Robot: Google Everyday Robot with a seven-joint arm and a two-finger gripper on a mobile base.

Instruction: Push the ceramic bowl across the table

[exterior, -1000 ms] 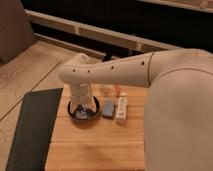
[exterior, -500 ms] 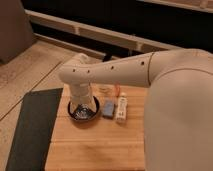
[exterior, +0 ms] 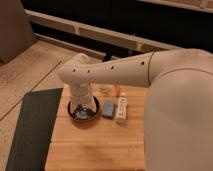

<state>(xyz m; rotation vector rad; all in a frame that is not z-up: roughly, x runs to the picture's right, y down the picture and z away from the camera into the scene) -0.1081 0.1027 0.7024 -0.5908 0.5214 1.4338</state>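
The ceramic bowl (exterior: 84,113) is dark and glossy with a pale speckled inside. It sits near the far left of the light wooden table (exterior: 95,145). My white arm reaches in from the right across the table, and its wrist comes straight down over the bowl. My gripper (exterior: 81,106) is high above the bowl and hides part of it.
A small blue-grey block (exterior: 108,108) lies just right of the bowl, and a white tube (exterior: 121,108) lies right of the block. A dark grey mat (exterior: 31,127) lies on the floor left of the table. A dark wall base runs behind.
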